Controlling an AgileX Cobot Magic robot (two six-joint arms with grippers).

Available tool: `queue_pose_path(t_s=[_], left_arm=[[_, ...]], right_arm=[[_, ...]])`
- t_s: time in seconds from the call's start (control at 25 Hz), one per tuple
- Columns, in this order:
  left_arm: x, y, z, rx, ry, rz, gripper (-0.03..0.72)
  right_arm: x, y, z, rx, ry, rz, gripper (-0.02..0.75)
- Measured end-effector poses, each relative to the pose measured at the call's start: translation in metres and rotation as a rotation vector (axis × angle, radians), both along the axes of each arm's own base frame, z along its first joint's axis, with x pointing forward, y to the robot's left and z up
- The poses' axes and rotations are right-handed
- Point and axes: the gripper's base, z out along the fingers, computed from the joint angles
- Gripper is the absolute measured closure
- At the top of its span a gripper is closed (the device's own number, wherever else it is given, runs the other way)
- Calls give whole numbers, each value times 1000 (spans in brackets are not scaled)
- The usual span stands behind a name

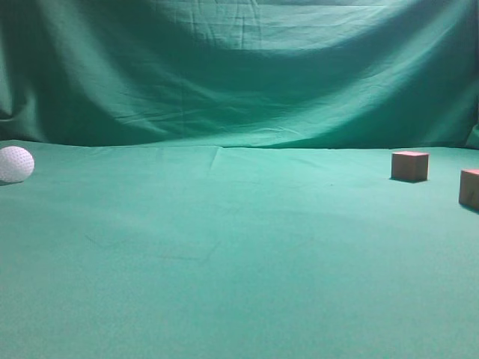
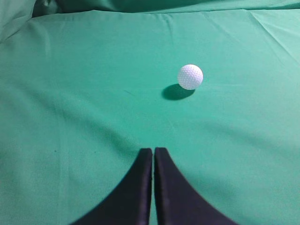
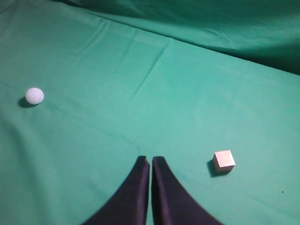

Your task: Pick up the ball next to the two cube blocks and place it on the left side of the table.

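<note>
One golf ball (image 1: 15,164) rests free on the green cloth table (image 1: 224,262) at the far left edge of the exterior view, well apart from the two wooden cube blocks (image 1: 410,165) at the far right, the second of which is cut by the frame edge. Judged from this layout, the ball already lies on the left side, so the placement appears complete or nearly so. The left gripper (image 2: 153,151) hangs above the cloth on the near side of the ball, its fingers (image 2: 143,161) pressed together and holding nothing. The right gripper (image 3: 150,160) likewise has its fingers together and empty, with one cube block just beside it on the right of its wrist view. The main risk is rolling: the ball is round and unrestrained, and the cloth shows creases and soft folds that could tip it toward the table edge. Any sweep of the left arm across the ball's position could knock it away. A tug on the cloth by either arm could also displace it. The right arm, if moved carelessly, could strike the nearby cube block.
</note>
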Motion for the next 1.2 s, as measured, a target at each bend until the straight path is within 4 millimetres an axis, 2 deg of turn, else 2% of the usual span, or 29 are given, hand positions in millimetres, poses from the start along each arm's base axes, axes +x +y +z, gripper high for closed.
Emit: queue_pose_path(t_s=[0.32,0.6,0.88,1.2], left_arm=[[0,0,0,0,0,0,688],[0,0,0,0,0,0,688],[0,0,0,0,0,0,688],[0,0,0,0,0,0,688]], right_arm=[[-67,-37,-41,-5,-76,-16,738],[-100,-57,-83,29,-153,-59,738],[-114,-73,-128,75,-332,-197,738],[-112,-83,-196,37,-328,-405,738]])
